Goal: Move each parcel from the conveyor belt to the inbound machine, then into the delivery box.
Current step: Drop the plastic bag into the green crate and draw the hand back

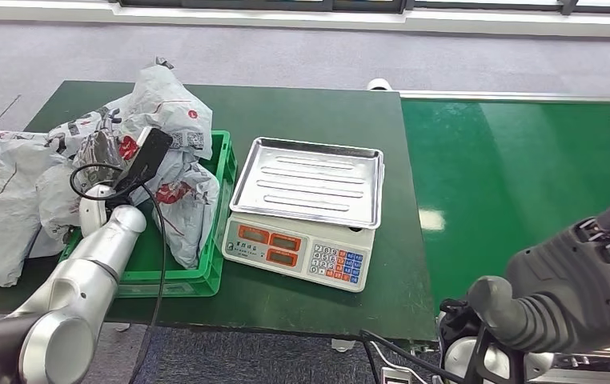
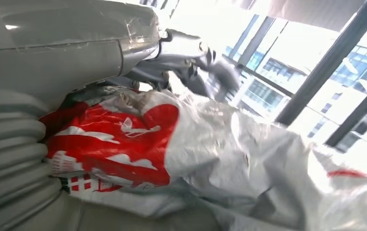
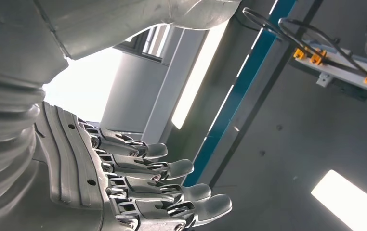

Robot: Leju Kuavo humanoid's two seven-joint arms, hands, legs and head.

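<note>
The green crate (image 1: 223,172) holds piled parcels (image 1: 175,128); the left hand (image 1: 114,152) is open there. The right hand (image 1: 598,264) hangs released, fingers apart.

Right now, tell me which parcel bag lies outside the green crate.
The large white parcel bag at the table's far left edge lies flat on the table beside the green crate; the other bags are heaped inside the crate, around the left hand.

Dark green table (image 1: 302,108) carries green crate (image 1: 220,210), scale (image 1: 306,212), white parcels (image 1: 2,204) at left end, apparently resting on tabletop.
</note>
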